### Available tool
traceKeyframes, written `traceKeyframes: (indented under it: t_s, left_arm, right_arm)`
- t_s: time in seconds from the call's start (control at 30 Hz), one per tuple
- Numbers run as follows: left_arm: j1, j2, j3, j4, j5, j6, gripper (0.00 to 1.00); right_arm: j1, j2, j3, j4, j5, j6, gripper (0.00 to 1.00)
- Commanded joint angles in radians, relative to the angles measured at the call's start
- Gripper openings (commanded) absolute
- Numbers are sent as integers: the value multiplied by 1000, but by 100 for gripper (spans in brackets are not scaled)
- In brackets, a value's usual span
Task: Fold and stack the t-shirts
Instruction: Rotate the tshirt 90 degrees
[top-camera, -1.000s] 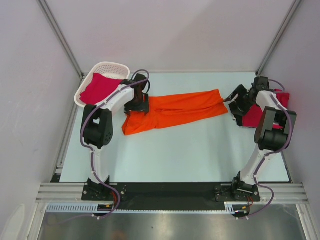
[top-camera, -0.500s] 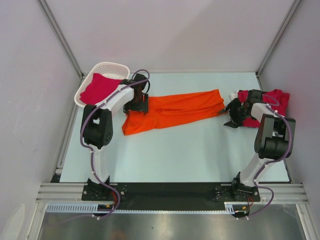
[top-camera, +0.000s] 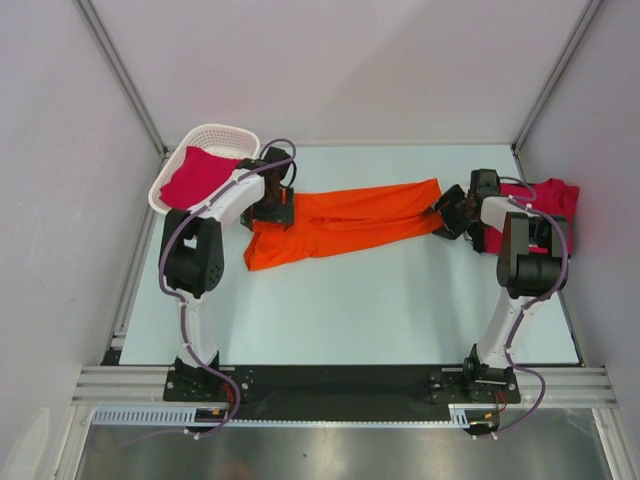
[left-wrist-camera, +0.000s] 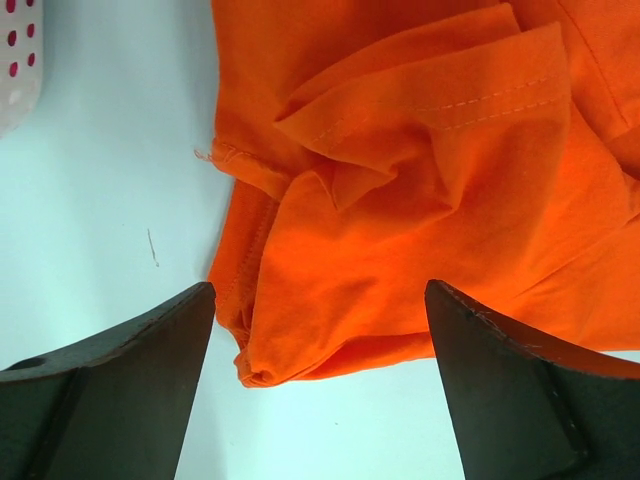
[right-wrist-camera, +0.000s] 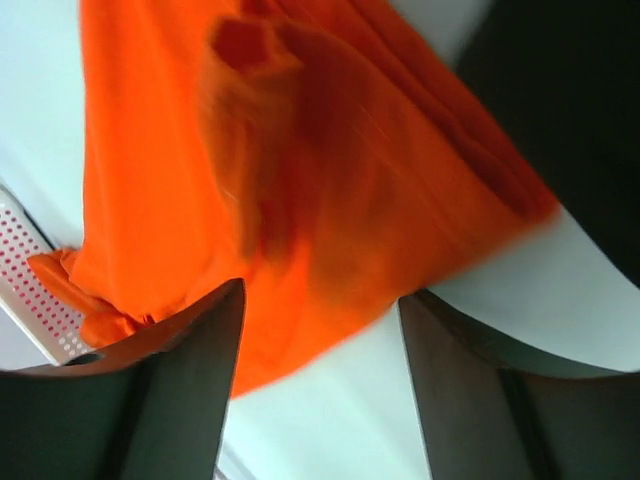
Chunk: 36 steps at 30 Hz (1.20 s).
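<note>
Honestly, the orange t-shirt (top-camera: 345, 222) is lying as a loose band across the table (top-camera: 350, 300), and both ends are being hovered over, not gripped. The left gripper (left-wrist-camera: 320, 300) is being presented wide open above the bunched end beside the basket (top-camera: 215, 132), and the right gripper (right-wrist-camera: 320, 300) is spread at the opposite end with nothing pinched. For a clean spread, one edge layer per side is probably worth targeting, not the whole bunch. The crimson t-shirts (top-camera: 195, 175) are sitting aside.
</note>
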<state>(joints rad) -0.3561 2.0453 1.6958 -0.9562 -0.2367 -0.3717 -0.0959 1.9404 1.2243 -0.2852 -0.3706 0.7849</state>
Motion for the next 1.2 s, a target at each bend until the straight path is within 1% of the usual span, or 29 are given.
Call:
traceKeyframes:
  t_s: [0.0, 0.03, 0.1, 0.13, 0.17, 0.23, 0.3, 0.4, 0.53, 0.63, 0.8, 0.97, 1.07, 1.1, 1.17]
  left_arm:
    - [22, -63, 2, 0, -29, 24, 92]
    - [23, -57, 4, -4, -45, 19, 92]
    - [32, -45, 19, -26, -64, 2, 88]
    - [39, -30, 28, -38, -81, -21, 87]
    - [49, -24, 50, -47, -82, -29, 86]
    - [62, -13, 74, -44, -76, -53, 87]
    - [78, -10, 111, -35, -59, -65, 88]
    - [88, 15, 175, -19, -30, -84, 89]
    - [88, 107, 306, -41, 2, -96, 88]
    - [88, 154, 370, -58, 16, -101, 88]
    - [89, 196, 404, -67, 37, -113, 88]
    - [88, 239, 446, -107, 31, -130, 87]
    - [86, 268, 469, -111, 42, -134, 87]
    - [86, 288, 478, -115, 49, -136, 87]
    - [88, 306, 514, -121, 60, -147, 85]
  right_arm:
    - [38, 90, 98, 41, 67, 24, 61]
    - [42, 100, 107, 41, 62, 27, 47]
    - [44, 114, 124, 26, 58, 27, 26]
    - [45, 112, 135, 18, 61, 24, 12]
    - [45, 109, 138, -8, 64, 10, 6]
    - [44, 83, 144, -44, 93, -16, 0]
    - [41, 52, 145, -106, 130, -58, 0]
    - [25, 17, 130, -172, 140, -99, 0]
    - [18, -23, 100, -261, 141, -128, 0]
    - [25, -47, 72, -305, 137, -142, 0]
    - [64, -55, 63, -397, 87, -168, 0]
    - [93, -58, 57, -522, 27, -231, 0]
    - [93, -70, 47, -578, 6, -252, 0]
    - [119, -83, 49, -595, 6, -257, 0]
    - [130, -89, 49, -641, 16, -289, 0]
